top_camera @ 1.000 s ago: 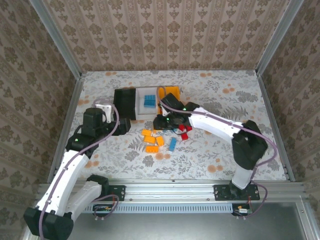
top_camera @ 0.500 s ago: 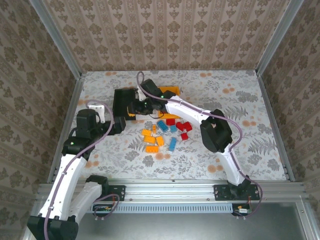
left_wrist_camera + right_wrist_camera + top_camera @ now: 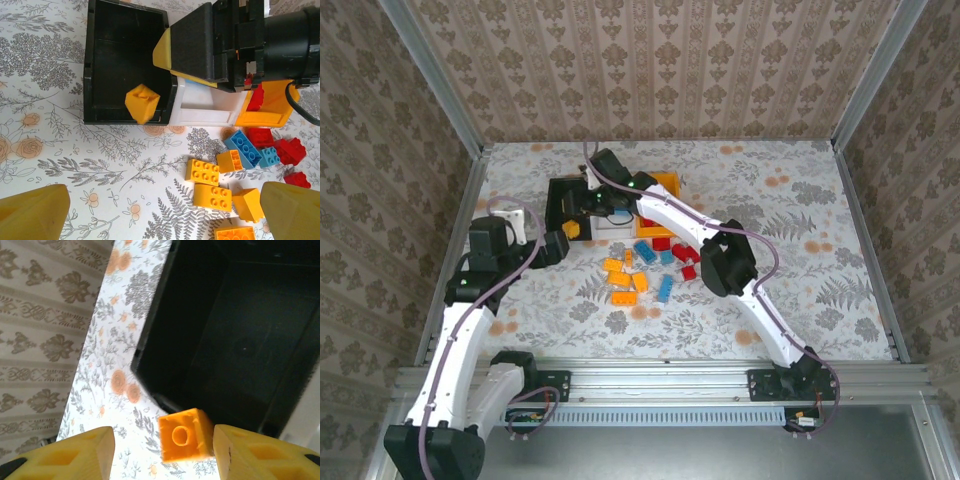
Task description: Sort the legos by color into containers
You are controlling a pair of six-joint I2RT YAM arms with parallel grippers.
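The orange brick (image 3: 142,102) and black bin (image 3: 120,60) look smooth, slightly glossy plastic.

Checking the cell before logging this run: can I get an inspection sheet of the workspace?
Surface: floral-print tabletop, no spills.
Job's things: small orange plastic brick over near wall of black rectangular plastic bin; white bin and orange-yellow bin beside it; loose red, blue, orange bricks.
Clutter: nothing seen.
Grippers: right gripper open, fingers either side of that brick; left gripper open, empty.
Cables: cables along arms, untangled.
Surroundings: patterned walls, metal frame.
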